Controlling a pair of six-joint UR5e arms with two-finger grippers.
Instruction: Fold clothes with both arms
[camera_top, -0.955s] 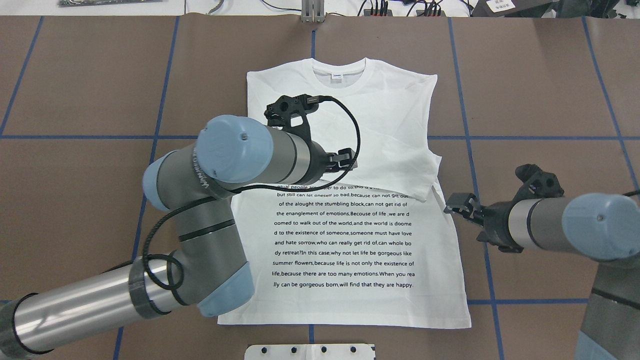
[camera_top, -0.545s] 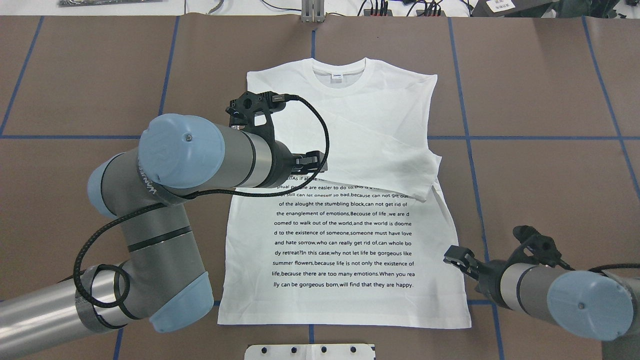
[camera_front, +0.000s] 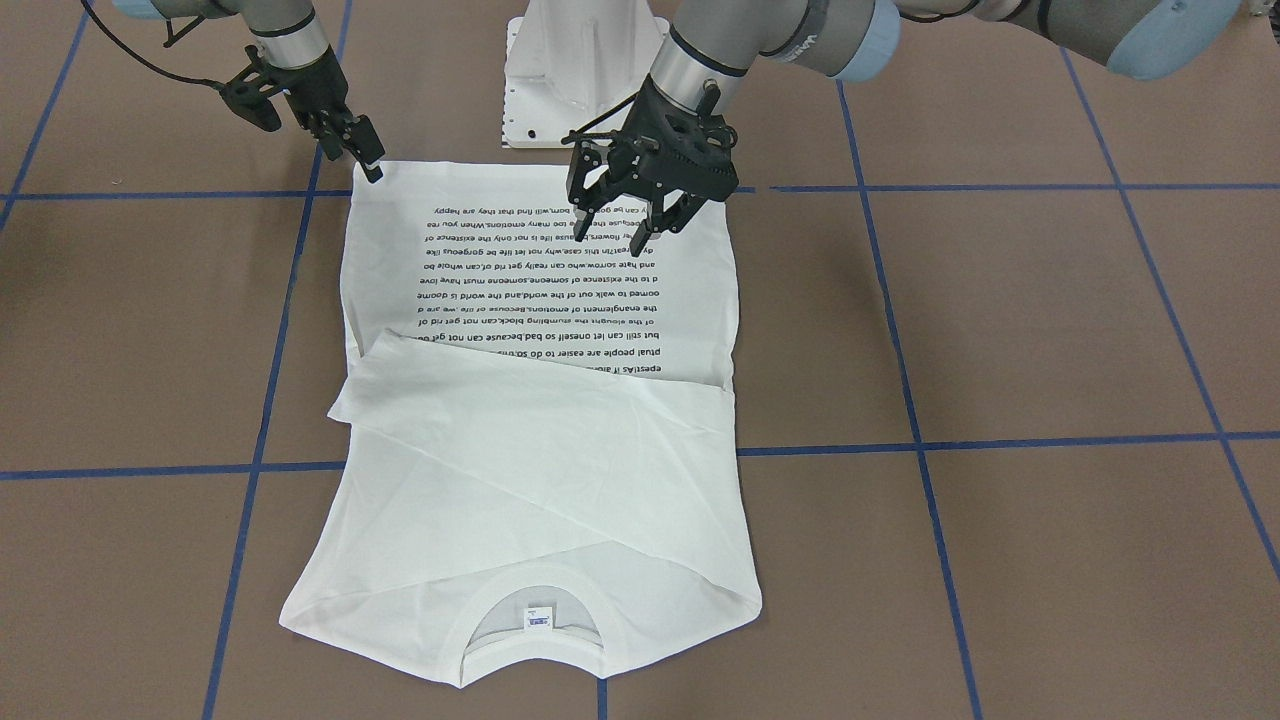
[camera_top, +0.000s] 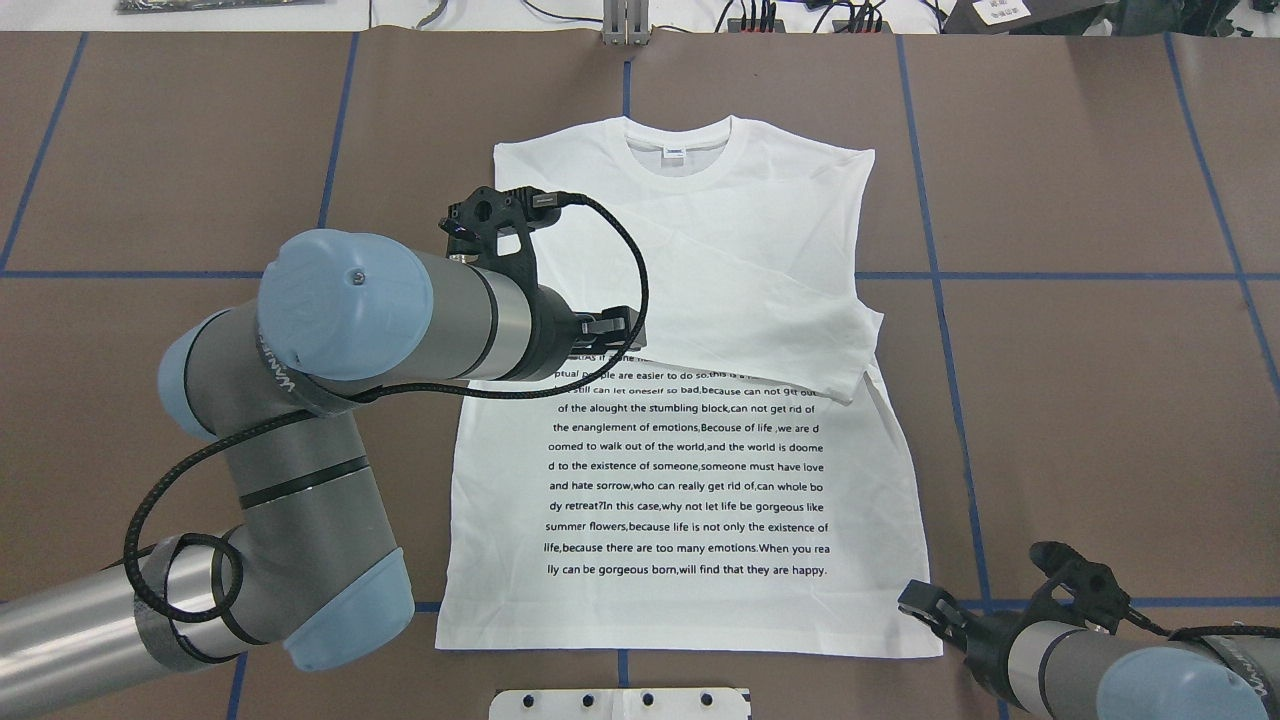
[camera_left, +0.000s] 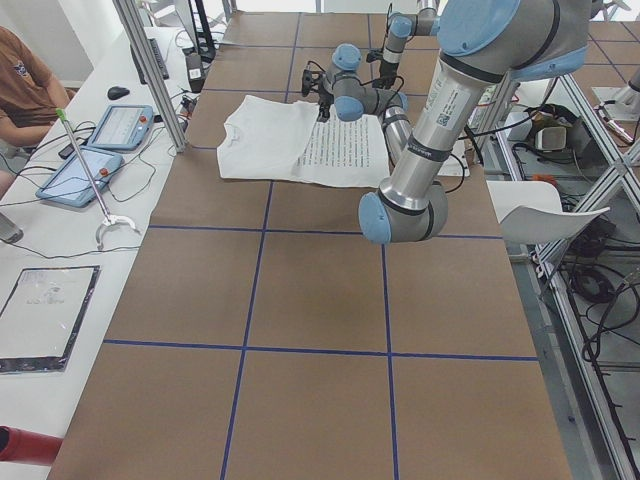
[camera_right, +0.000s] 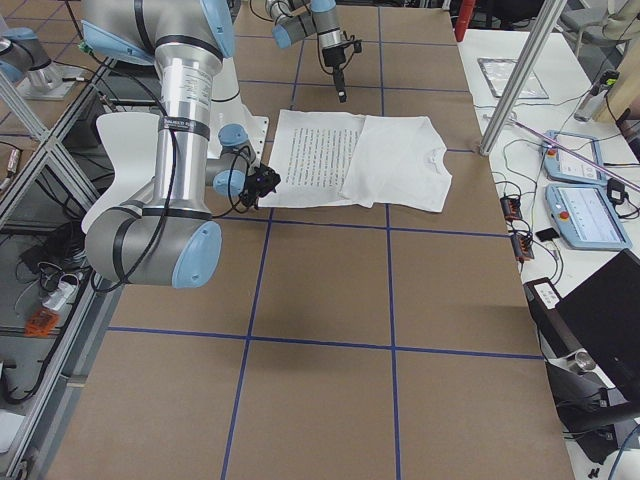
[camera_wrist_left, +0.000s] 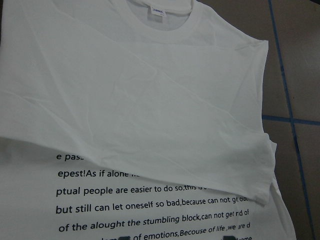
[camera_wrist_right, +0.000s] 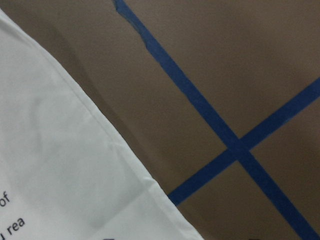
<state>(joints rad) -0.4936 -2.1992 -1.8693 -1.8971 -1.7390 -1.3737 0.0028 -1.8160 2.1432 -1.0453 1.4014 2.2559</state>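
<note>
The white T-shirt lies flat on the brown table with its collar at the far side and the black text facing up. Both sleeves are folded across the chest, and one cuff overlaps the top text lines. My left gripper is open and empty, hovering over the shirt's middle; it also shows in the front view. My right gripper is open and empty, just beside the near right hem corner. The right wrist view shows the shirt's right side edge on the table.
The white pedestal base stands at the near table edge behind the hem. Blue tape lines cross the brown table cover. Tablets and cables lie on the operators' bench beyond the far edge.
My right gripper has moved from beside the shirt's right side down to its near right hem corner. My left arm has drawn back to the left, still over the folded sleeve.
</note>
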